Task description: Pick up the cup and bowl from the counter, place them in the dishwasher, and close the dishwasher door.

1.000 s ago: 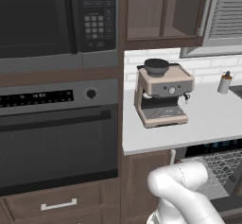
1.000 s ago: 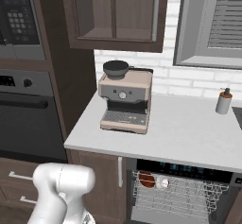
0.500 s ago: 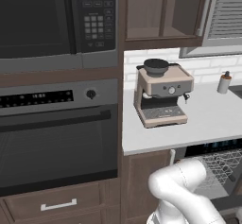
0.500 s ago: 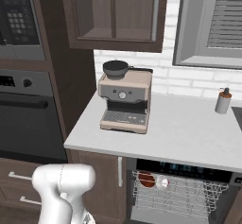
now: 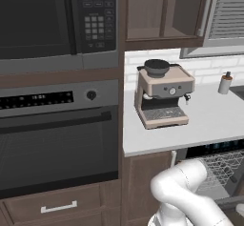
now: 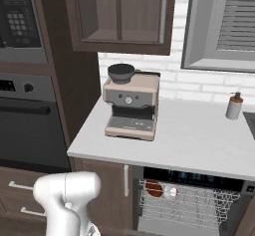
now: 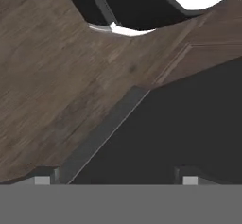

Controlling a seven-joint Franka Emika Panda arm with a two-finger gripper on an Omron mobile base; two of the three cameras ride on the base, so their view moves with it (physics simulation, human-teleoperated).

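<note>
The dishwasher (image 6: 189, 200) stands open under the counter (image 6: 199, 140), with its grey wire rack (image 5: 221, 170) pulled out. In the rack lies the reddish-brown bowl, with the white cup just to its right. In the hand view my gripper (image 7: 116, 178) is open; its two dark fingertips (image 7: 41, 178) stand far apart with nothing between them. It looks down on a dark flat panel (image 7: 189, 124) with a grey edge, over wooden floor (image 7: 47, 76). My white arm (image 5: 183, 187) bends low in front of the cabinets.
A beige coffee machine (image 5: 162, 94) stands on the counter's left part, and a pale pump bottle (image 6: 234, 105) stands by the brick wall. To the left are a black oven (image 5: 57, 144) and a microwave (image 5: 52, 20). Wall cabinets (image 6: 119, 13) hang above.
The arm's elbow has barely shifted. The dishwasher door has swung up a little. Everything else stands as before.
</note>
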